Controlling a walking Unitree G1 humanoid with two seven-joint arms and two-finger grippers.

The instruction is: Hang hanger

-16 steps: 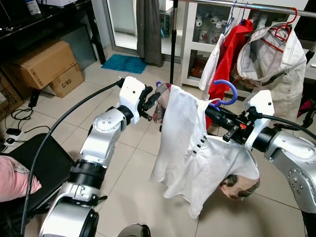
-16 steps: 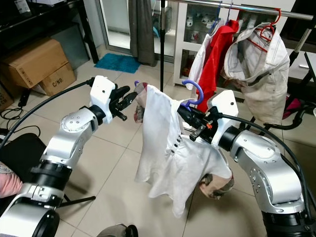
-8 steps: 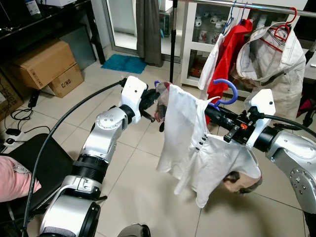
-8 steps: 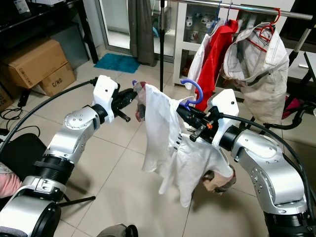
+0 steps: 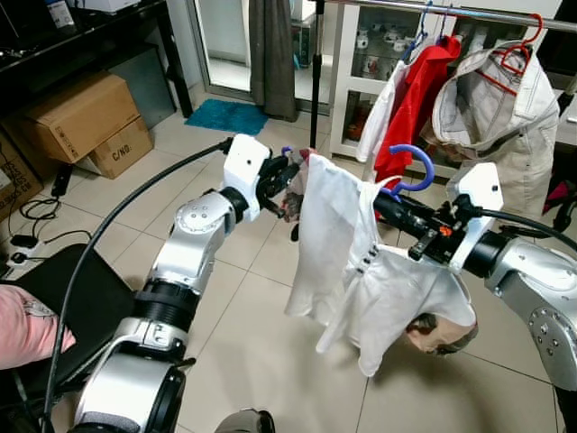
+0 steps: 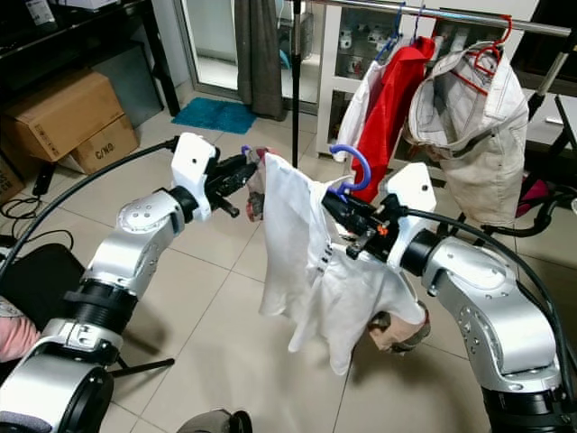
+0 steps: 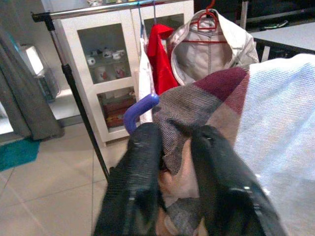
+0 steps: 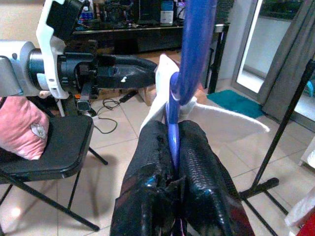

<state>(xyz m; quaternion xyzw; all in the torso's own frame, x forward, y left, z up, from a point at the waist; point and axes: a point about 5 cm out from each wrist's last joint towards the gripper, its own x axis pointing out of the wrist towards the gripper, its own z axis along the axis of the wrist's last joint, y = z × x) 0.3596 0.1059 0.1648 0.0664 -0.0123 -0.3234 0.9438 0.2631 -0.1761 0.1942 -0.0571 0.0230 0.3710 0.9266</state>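
A blue plastic hanger [image 5: 416,171] carries a white shirt [image 5: 338,234] with plaid sleeves, held at chest height between my arms. My right gripper [image 8: 172,132] is shut on the hanger's neck just below the hook [image 8: 194,44], and is also seen at the shirt's collar [image 5: 386,203]. My left gripper [image 7: 174,135] is partly open at the plaid sleeve [image 7: 197,103] at the hanger's far end [image 7: 140,108], to the left of the shirt [image 5: 287,176]. The clothes rail [image 5: 451,9] runs above and behind, to the right.
A red garment [image 5: 415,99] and a beige jacket [image 5: 491,99] on a red hanger hang from the rail. The rack's black pole [image 5: 315,72] stands behind the shirt. Cardboard boxes [image 5: 86,117] sit far left. A black chair [image 5: 72,298] with a pink cushion [image 5: 22,325] is near left.
My left gripper has moved in slightly toward the shirt's left shoulder and is partly open at the plaid sleeve. The shirt's lower hem has swung to the right.
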